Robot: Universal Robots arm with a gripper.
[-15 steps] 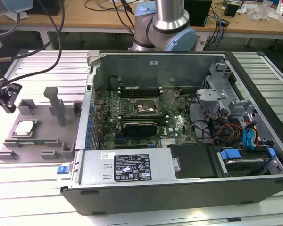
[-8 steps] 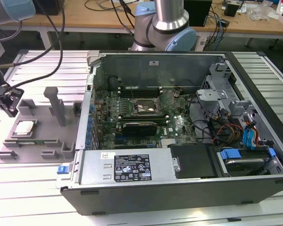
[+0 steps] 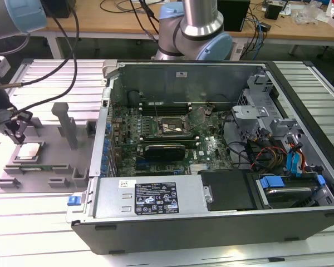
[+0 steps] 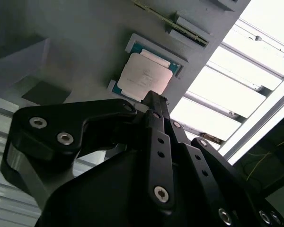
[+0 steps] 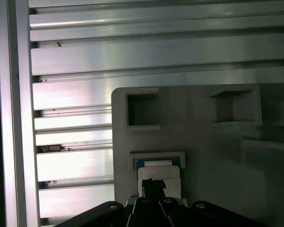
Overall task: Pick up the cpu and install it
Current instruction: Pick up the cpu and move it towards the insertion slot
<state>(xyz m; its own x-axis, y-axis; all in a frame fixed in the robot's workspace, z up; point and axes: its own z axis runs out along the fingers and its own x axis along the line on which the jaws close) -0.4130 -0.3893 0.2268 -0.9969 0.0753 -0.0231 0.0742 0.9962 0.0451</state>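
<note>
The cpu (image 3: 28, 151), a small square chip with a silvery-white top, lies flat in a recess of the grey fixture (image 3: 47, 167) at the exterior view's left. My gripper (image 3: 15, 129) hangs just above and beside it. In the second wrist view the black fingers meet at their tips (image 4: 154, 98) over the near edge of the cpu (image 4: 144, 75), with nothing between them. In the first wrist view the gripper (image 5: 154, 185) partly covers the cpu (image 5: 158, 170). The motherboard's open socket (image 3: 175, 127) sits inside the computer case.
The open computer case (image 3: 211, 211) stands to the exterior view's right of the fixture, with cables, drive bays and a black card inside. Grey posts (image 3: 64, 119) rise from the fixture. A long thin memory stick (image 4: 173, 23) lies in front of the cpu. Ribbed aluminium table (image 5: 132, 47) surrounds everything.
</note>
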